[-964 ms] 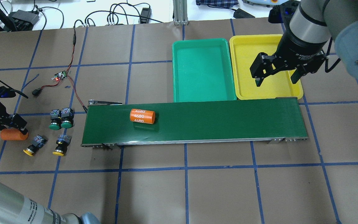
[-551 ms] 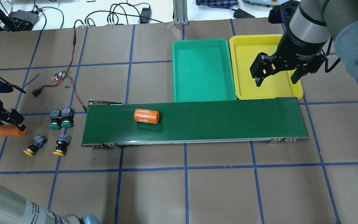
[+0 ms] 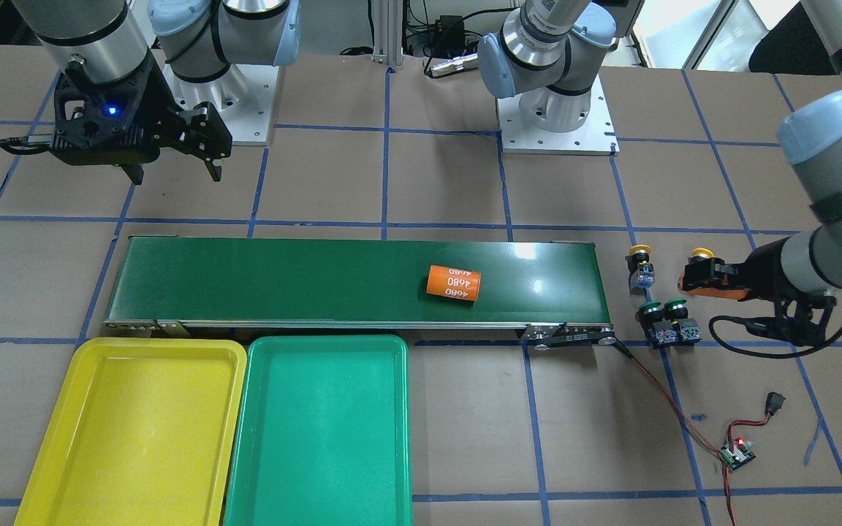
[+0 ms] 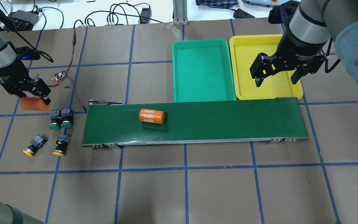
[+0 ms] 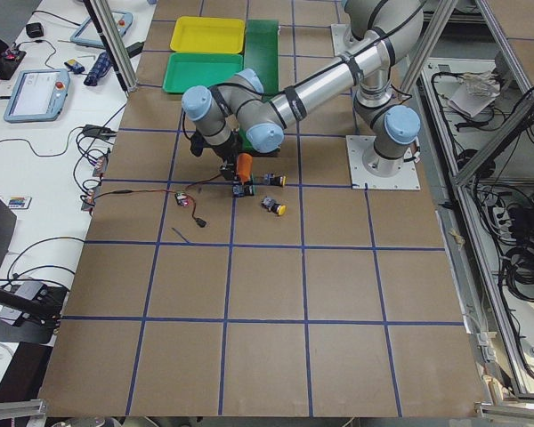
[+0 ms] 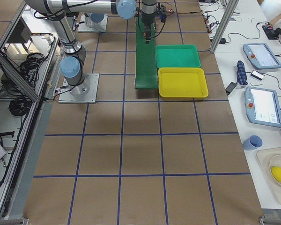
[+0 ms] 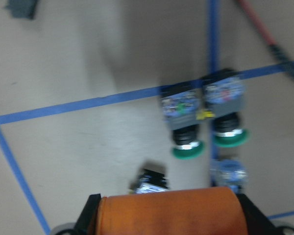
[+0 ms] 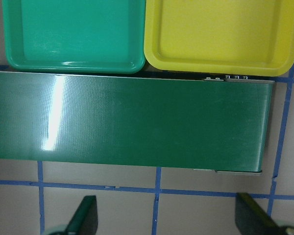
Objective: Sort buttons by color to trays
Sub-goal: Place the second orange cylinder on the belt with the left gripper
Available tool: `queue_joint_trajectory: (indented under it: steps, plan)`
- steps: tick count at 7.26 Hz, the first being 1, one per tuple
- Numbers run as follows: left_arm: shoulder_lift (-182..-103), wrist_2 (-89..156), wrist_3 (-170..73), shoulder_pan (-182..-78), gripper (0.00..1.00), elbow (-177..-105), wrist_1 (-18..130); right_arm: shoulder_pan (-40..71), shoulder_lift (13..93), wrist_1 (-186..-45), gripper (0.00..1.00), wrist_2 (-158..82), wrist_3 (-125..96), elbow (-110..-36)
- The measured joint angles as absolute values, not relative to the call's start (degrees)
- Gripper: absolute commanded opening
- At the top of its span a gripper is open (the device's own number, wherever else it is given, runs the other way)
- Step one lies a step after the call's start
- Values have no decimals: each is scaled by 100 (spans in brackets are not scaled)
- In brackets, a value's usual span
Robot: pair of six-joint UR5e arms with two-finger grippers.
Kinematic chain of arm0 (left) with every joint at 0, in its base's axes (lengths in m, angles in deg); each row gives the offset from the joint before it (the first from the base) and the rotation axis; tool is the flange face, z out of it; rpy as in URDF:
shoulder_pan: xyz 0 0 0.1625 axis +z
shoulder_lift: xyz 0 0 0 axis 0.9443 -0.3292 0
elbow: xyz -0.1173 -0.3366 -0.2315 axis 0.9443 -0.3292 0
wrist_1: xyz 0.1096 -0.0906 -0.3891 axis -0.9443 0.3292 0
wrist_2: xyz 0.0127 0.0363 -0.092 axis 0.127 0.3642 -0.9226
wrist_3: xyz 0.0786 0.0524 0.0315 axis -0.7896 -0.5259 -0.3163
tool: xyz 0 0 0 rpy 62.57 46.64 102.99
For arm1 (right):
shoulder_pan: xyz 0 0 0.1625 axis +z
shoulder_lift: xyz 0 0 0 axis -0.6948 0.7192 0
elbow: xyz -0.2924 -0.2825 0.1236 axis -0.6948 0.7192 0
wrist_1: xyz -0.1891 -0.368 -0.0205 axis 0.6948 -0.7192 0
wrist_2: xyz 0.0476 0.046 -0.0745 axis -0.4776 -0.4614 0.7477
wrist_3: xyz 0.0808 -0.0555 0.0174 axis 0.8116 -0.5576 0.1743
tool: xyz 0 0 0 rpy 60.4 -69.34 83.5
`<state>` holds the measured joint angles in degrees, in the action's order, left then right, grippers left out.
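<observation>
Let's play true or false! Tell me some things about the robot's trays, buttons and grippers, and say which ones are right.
1. The yellow plastic tray and the green plastic tray are both empty. True.
2. The left gripper is open and empty. False: it is shut on an orange cylinder.
3. A second orange cylinder, marked 4680, lies on the dark-green conveyor belt. True.
4. The right gripper holds a green button. False: it is open and empty.
5. All four buttons sit on the belt. False: the two yellow-capped push buttons and the two green-capped push buttons lie on the brown table.
</observation>
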<state>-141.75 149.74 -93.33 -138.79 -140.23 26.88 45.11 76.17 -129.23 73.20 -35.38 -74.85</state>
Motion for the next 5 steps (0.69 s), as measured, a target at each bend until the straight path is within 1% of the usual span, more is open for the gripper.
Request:
queue_joint_trajectory:
  steps: [2, 3, 5]
  plan:
    - [-14006, 14907, -8294, -14802, 0, -14082, 2742, 4511, 7617, -12923, 100, 7320, -3538, -7485]
    - [-14024, 14897, -8081, -15103, 0, -14211, 2598, 4511, 7615, -12923, 100, 7320, -3542, -7487]
    - [-14035, 14820, -7994, -15309, 0, -14832, 1818, 4511, 7614, -12931, 100, 7320, -3558, -7561]
